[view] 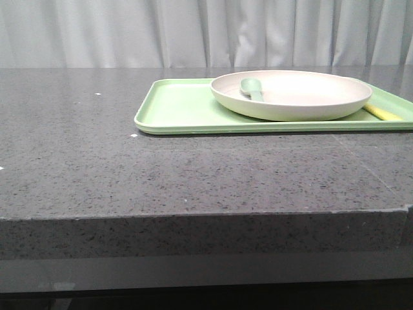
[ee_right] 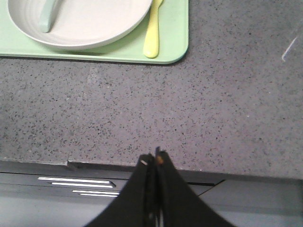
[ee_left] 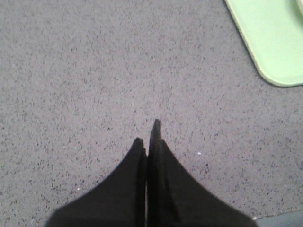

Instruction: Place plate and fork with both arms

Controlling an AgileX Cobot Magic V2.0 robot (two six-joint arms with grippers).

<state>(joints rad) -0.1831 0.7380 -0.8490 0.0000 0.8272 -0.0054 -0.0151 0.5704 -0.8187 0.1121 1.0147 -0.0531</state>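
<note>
The cream-white plate [view: 291, 94] rests on a light-green tray [view: 181, 110] at the right of the table; it also shows in the right wrist view as the plate [ee_right: 90, 23]. A teal spoon [view: 251, 88] lies inside it. The pale-yellow fork [ee_right: 152, 33] lies on the tray beside the plate's rim, and only its end shows in the front view, fork [view: 382, 113]. My left gripper [ee_left: 147, 135] is shut and empty above bare tabletop, away from the tray's corner [ee_left: 274, 47]. Over the table's front edge my right gripper [ee_right: 152, 160] hangs shut, holding nothing.
The dark speckled stone table [view: 97, 155] stretches left of the tray. Its front edge [ee_right: 109, 163] has a small notch near the right gripper, with a dark frame below. A white curtain [view: 193, 32] hangs behind. Neither arm shows in the front view.
</note>
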